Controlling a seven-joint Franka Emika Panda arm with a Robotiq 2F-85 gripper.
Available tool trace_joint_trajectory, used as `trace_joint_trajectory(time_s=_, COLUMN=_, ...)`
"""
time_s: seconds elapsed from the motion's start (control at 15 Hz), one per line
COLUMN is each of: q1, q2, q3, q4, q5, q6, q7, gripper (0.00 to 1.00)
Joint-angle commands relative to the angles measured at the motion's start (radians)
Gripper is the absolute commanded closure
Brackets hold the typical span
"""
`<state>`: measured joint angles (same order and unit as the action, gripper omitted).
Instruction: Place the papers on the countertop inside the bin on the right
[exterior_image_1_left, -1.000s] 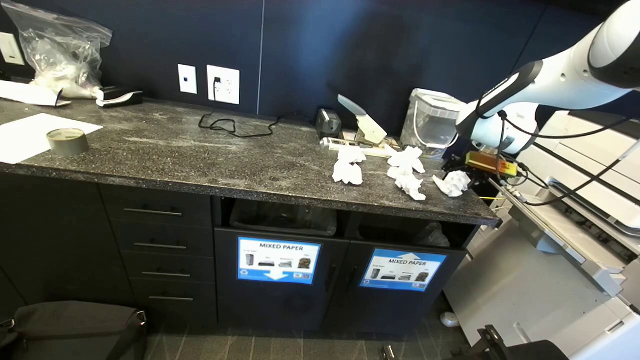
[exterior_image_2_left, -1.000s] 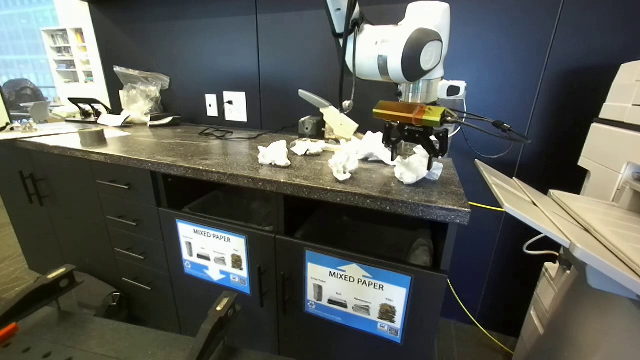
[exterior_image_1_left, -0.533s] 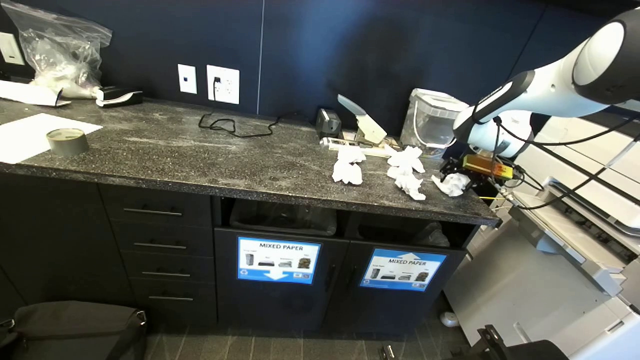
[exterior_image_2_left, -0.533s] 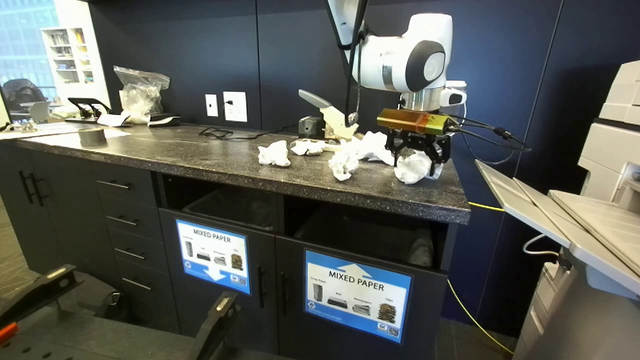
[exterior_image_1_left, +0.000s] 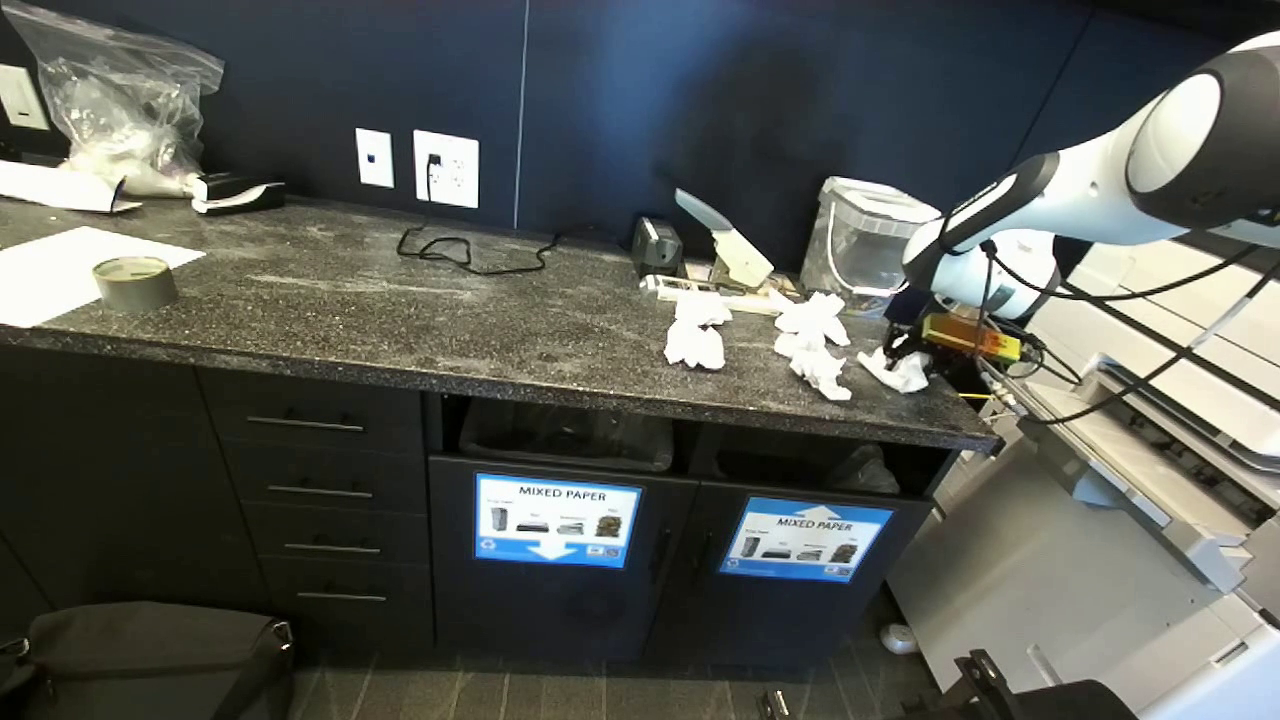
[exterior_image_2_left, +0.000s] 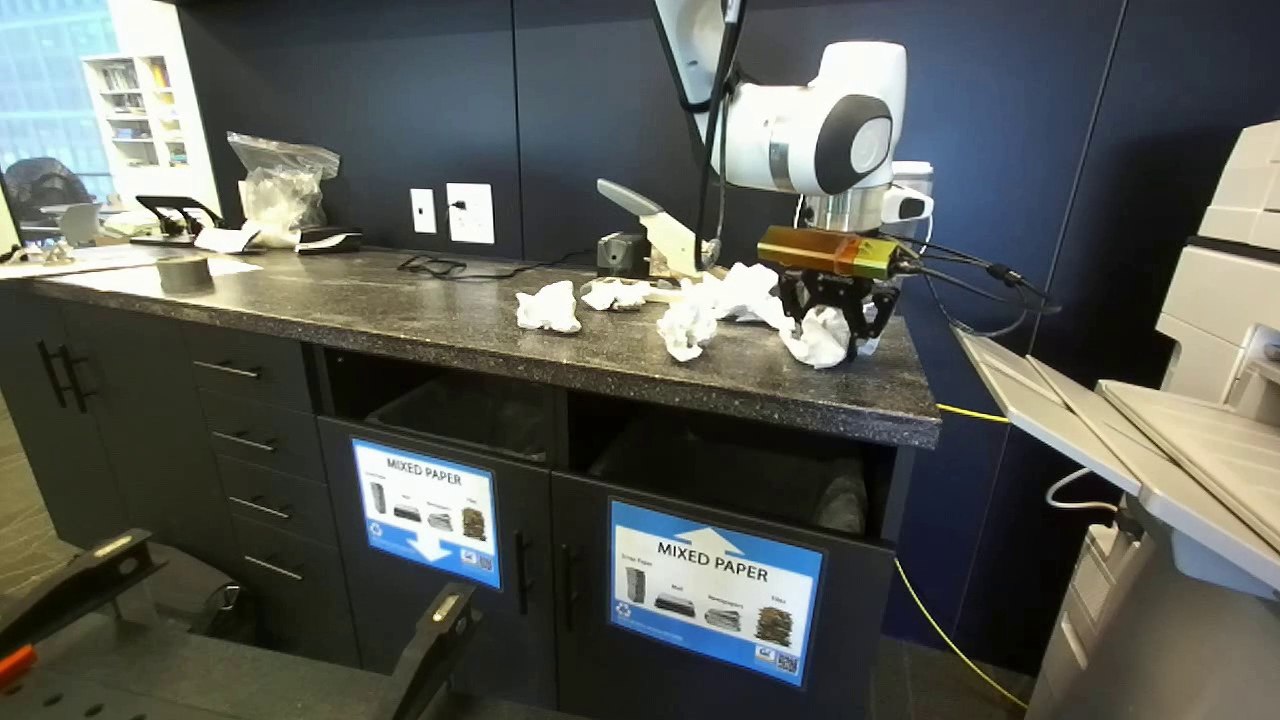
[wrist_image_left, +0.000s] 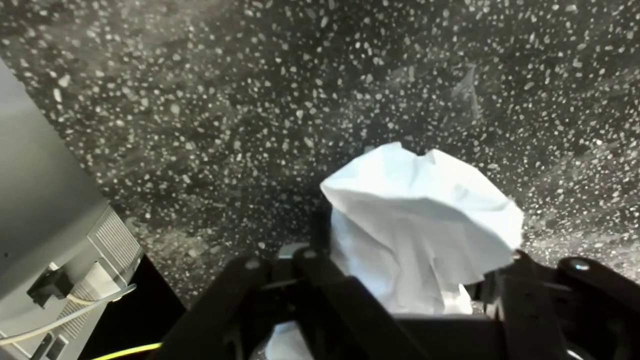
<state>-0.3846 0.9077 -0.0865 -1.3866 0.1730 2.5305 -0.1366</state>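
Claw (exterior_image_2_left: 828, 342) low over the counter (exterior_image_2_left: 420, 315), its fingers (wrist_image_left: 525, 300) apart with a wad (wrist_image_left: 415, 215) between them; they are dark and blurred in the wrist view, so I cannot tell whether they clamp it. The wad is white and crumpled. Its top edge is ragged, with a small notch, and folds over into a bright lip; under that it drops into blue-grey shadow, creased lengthwise and narrowing toward the fingers. In both exterior views it is on the counter, near the end closest to the machine (exterior_image_1_left: 1060, 570). More papers (exterior_image_2_left: 548, 307) lie farther along the counter, bunched and bright white with jagged edges, several overlapping as the cameras see them. Below that end of the counter stands the bin (exterior_image_2_left: 850, 590), dark, a blue and white label (exterior_image_2_left: 716, 590) on its front.
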Motion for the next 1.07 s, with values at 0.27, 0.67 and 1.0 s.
trace_joint_trajectory(time_s=0.27, q1=-0.007, q2=0.016, q3=0.009, q4=0.064, q5=-0.034, q6=-0.117, q7=-0.037, gripper=0.89)
trace_joint_trajectory(time_s=0.67, q1=0.018, q2=-0.037, q3=0.000, q4=0.017, q5=-0.087, q6=-0.248, q7=-0.096, gripper=0.87)
trace_joint_trajectory(time_s=1.0, q1=0.062, q2=-0.153, q3=-0.018, q4=-0.163, q5=-0.123, q6=-0.186, q7=-0.061, gripper=0.88)
